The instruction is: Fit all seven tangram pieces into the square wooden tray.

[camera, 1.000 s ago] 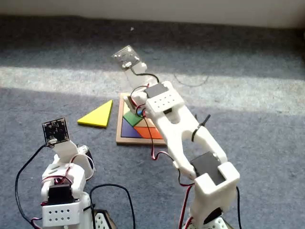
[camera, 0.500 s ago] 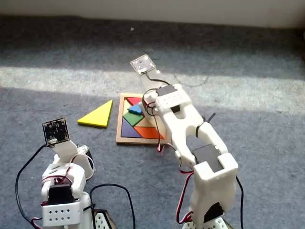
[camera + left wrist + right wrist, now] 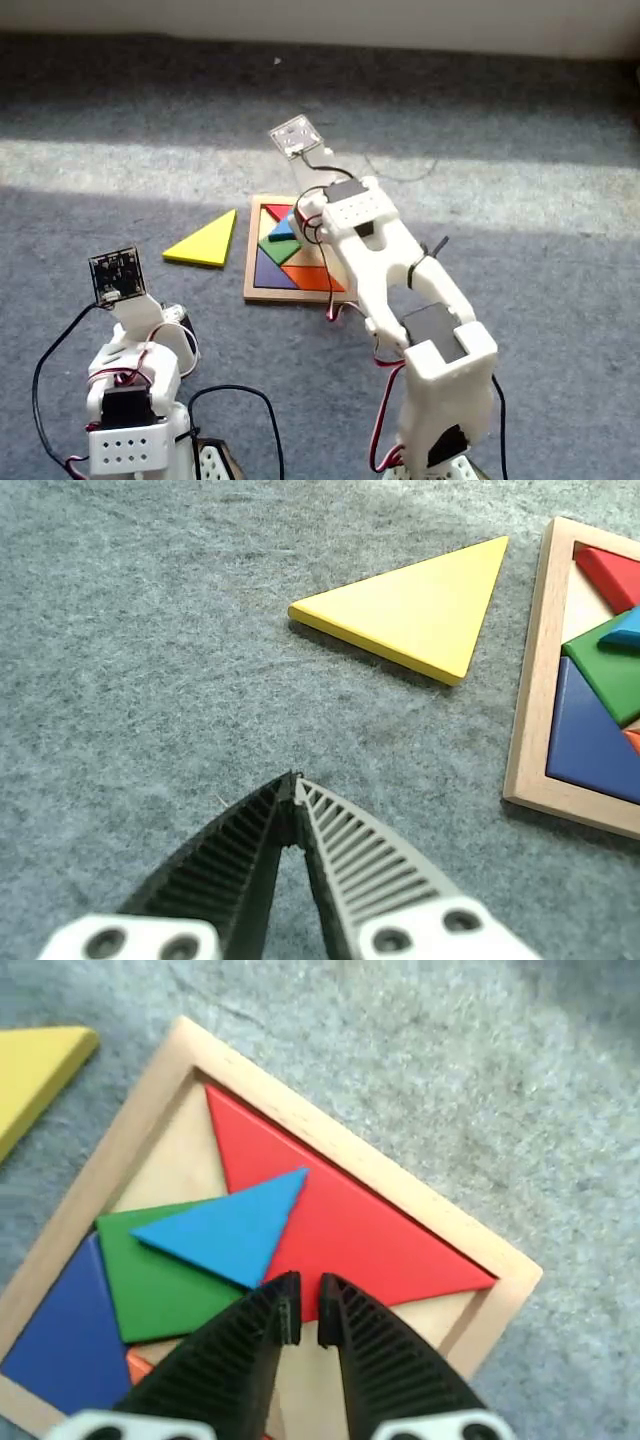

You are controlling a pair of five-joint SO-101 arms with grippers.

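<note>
The square wooden tray [image 3: 249, 272] lies mid-carpet and holds a red triangle [image 3: 350, 1225], a green piece [image 3: 150, 1285], a dark blue piece [image 3: 50, 1340] and an orange piece [image 3: 315, 278]. A light blue triangle [image 3: 232, 1230] rests askew on top of the green and red pieces. My right gripper [image 3: 304, 1305] hovers just beside its corner, open by a narrow gap and holding nothing. The large yellow triangle [image 3: 420, 605] lies on the carpet left of the tray [image 3: 530, 680]. My left gripper [image 3: 293, 782] is shut and empty, near the carpet short of the yellow triangle [image 3: 205, 243].
Grey carpet surrounds everything. Bare wood shows in the tray [image 3: 330, 1130] beside the red triangle. The right arm [image 3: 385, 260] stretches over the tray's right side. The left arm [image 3: 130, 370] sits folded at the front left. A thin cable [image 3: 400, 175] lies behind the tray.
The right arm sank and moved a little to the right over the tray, uncovering the light blue triangle left lying in it, then barely shifted. The left arm has kept still.
</note>
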